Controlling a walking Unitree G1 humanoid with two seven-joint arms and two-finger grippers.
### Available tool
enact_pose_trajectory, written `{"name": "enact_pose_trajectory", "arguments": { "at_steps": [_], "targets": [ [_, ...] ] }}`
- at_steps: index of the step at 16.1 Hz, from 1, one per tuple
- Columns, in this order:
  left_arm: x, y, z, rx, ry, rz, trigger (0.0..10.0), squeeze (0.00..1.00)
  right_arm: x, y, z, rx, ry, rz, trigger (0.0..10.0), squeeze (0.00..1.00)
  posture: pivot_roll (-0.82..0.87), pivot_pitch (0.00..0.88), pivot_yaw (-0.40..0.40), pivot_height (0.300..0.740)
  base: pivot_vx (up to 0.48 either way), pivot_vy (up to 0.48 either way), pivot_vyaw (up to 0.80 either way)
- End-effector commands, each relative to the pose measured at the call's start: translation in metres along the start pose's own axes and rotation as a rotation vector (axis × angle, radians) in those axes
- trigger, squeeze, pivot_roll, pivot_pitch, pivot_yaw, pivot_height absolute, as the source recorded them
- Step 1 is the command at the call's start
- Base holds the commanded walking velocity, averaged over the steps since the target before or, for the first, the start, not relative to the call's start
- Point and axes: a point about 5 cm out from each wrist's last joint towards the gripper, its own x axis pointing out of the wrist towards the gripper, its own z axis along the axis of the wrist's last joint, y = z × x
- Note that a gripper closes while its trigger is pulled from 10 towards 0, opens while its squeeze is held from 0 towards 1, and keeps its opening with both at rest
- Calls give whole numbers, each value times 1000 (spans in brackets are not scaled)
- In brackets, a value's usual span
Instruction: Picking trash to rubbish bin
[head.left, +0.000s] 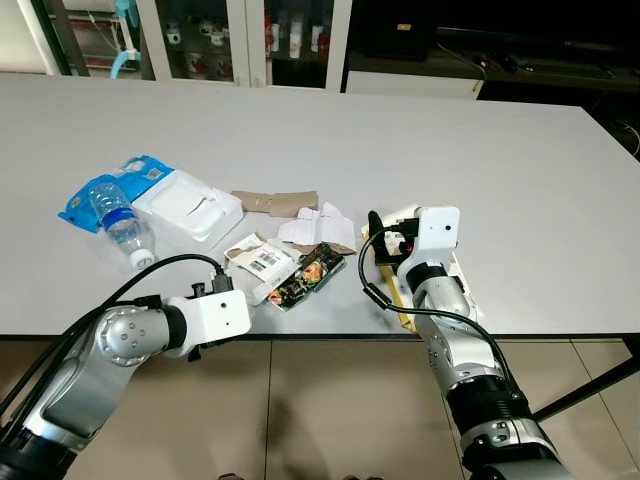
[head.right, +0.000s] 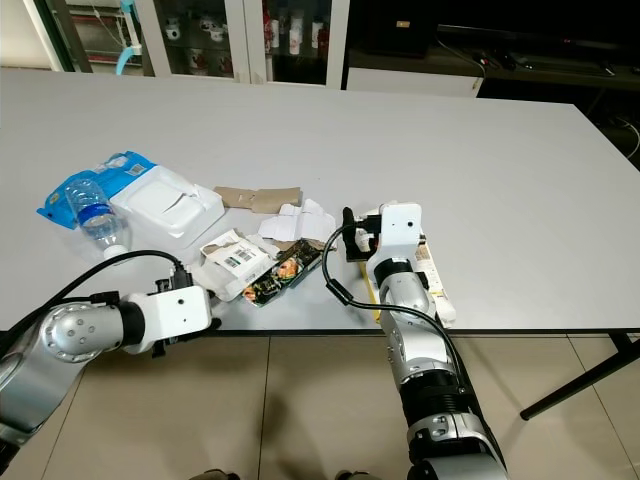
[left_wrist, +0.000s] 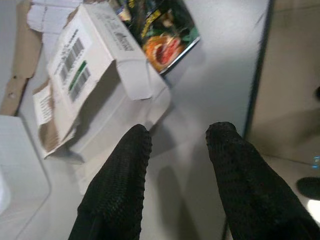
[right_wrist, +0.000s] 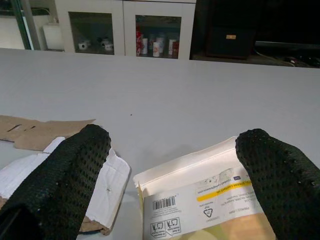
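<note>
1. Trash lies scattered on the near part of the white table (head.left: 300, 120): a clear plastic bottle (head.left: 120, 222) on a blue packet (head.left: 95, 195), a white foam tray (head.left: 188, 207), a strip of brown cardboard (head.left: 275, 201), torn white paper (head.left: 318, 228), a small white carton (head.left: 262, 262) with barcode labels, and a dark printed snack wrapper (head.left: 308, 275). No rubbish bin can be made out, so the drop point is unknown.

2. Right gripper (right_wrist: 172, 185) sits low over the table's near edge, just above a flat cream-and-yellow box (right_wrist: 210, 200). Its fingers (right_wrist: 65, 175) are spread wide, one to each side of the box end, nothing between them yet. Judgement: the gripper is held level above the box, not set to grasp it.

3. Left gripper (left_wrist: 175, 165) hovers at the table's front edge, pointed at the white carton. Its fingers (left_wrist: 122, 185) stand apart and empty; one fingertip lies just beside the carton's open flap, though contact cannot be confirmed.

4. Judgement: only the left arm is staged for pickup, assigned the piece nearest its own side. This keeps reaches short and the arms uncrossed.

5. Risk: the flat box lies close against the tabletop, so the fingers may slide over it. The carton's loose flap may fold under pinch.
</note>
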Motion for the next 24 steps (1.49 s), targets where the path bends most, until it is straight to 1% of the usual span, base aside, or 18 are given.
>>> {"name": "enact_pose_trajectory", "arguments": {
  "at_steps": [1,4,6,7,13,14,16,17,18,19,20,21,23,24],
  "targets": [
    [5,-6,-9,26,63,-16,10000,0,-2,-5,-3,6,16,-14,10000,0,18,58,-88,740,0,0,0],
    [11,-2,-17,96,117,43,10000,0,-2,-4,-3,9,17,-10,10000,0,17,58,-87,740,0,0,0],
    [16,-2,-20,116,132,71,10000,0,-2,2,-3,26,21,47,10000,0,14,59,-87,740,0,0,0],
    [20,0,-21,120,130,109,10000,0,-3,5,-4,19,27,69,10000,0,12,59,-87,740,0,0,0],
    [32,-2,-26,104,115,191,10000,0,-4,8,-6,24,38,90,10000,0,11,59,-85,740,0,0,0],
    [38,-4,-27,92,107,231,10000,0,-6,15,-7,41,51,157,10000,0,5,58,-85,740,0,0,0],
    [44,-9,-26,79,96,238,10000,0,-9,20,-9,38,68,217,10000,0,2,59,-88,740,0,0,0],
    [45,-11,-26,79,95,236,10000,0,-11,21,-11,43,83,247,10000,0,3,60,-90,740,0,0,0],
    [45,-11,-26,79,95,236,10000,0,-11,21,-11,43,83,247,10000,0,3,60,-90,740,0,0,0],
    [46,-12,-27,79,94,235,10000,0,-14,23,-13,28,101,307,10000,0,3,60,-91,740,0,0,0],
    [47,-13,-27,78,92,234,10000,0,-15,22,-14,25,113,335,10000,0,3,58,-92,740,0,0,0],
    [47,-15,-28,79,89,231,10000,0,-18,22,-15,28,137,398,10000,0,2,60,-92,740,0,0,0],
    [49,-17,-28,80,86,226,10000,0,-24,21,-17,20,171,481,10000,0,1,61,-92,740,0,0,0],
    [50,-17,-28,84,83,226,10000,0,-31,19,-18,10,199,561,10000,0,0,61,-92,740,0,0,0]
  ]
}}
